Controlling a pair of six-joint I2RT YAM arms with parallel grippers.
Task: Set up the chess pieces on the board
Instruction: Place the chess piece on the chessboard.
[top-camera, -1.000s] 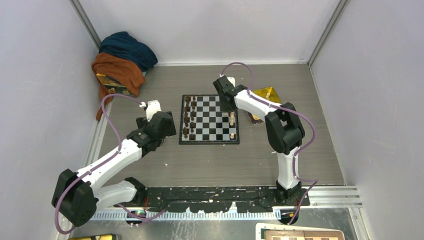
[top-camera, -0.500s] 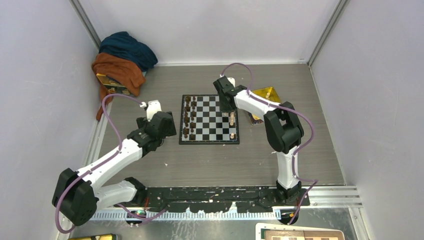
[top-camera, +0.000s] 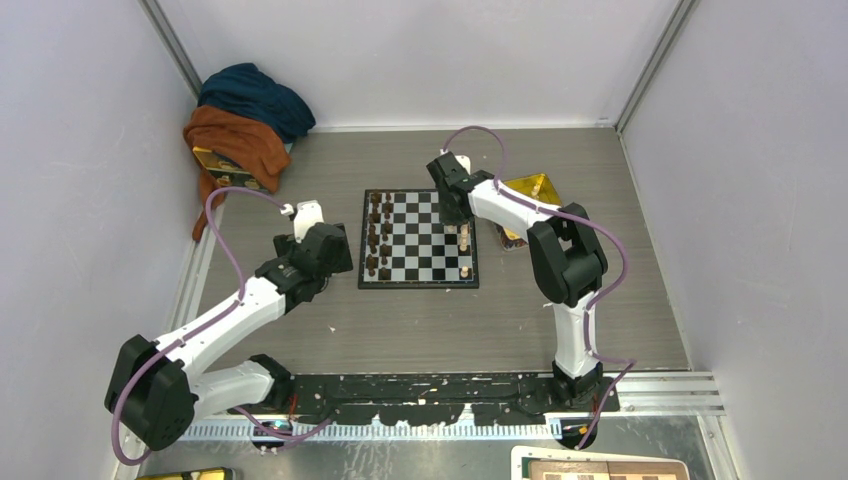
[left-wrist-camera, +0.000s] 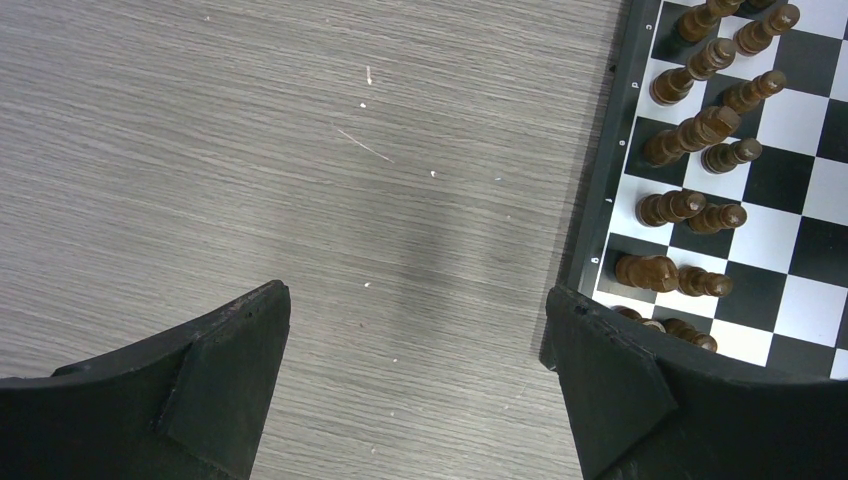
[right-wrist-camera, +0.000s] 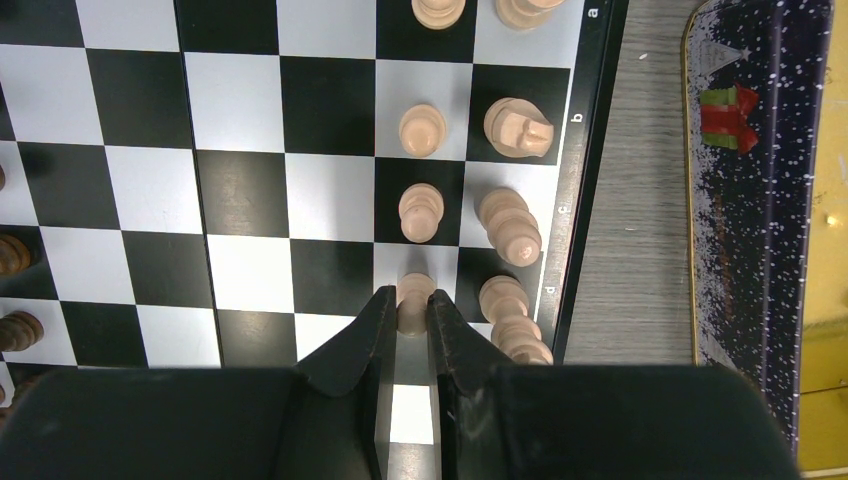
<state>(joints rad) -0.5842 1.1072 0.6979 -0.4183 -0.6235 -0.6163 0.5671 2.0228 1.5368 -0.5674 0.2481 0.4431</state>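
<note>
The board (top-camera: 420, 240) lies mid-table, with dark brown pieces (top-camera: 378, 235) along its left columns and light-tan chess pieces (top-camera: 465, 240) along its right edge. My right gripper (right-wrist-camera: 411, 305) hangs over the board's right side, shut on a light-tan pawn (right-wrist-camera: 414, 285) that stands on a white square of the board (right-wrist-camera: 150, 190). Three more tan pawns (right-wrist-camera: 421, 212) line up ahead of it, with a knight (right-wrist-camera: 517, 127) and taller pieces (right-wrist-camera: 510, 225) in the edge column. My left gripper (left-wrist-camera: 415, 300) is wide open over bare table beside the board's left border (left-wrist-camera: 600, 190).
A shiny yellow tray (top-camera: 530, 190) with a dark snowy outside (right-wrist-camera: 760, 200) sits right of the board and holds a tan piece. Blue and orange cloths (top-camera: 245, 120) are piled at the back left. Walls close in on three sides.
</note>
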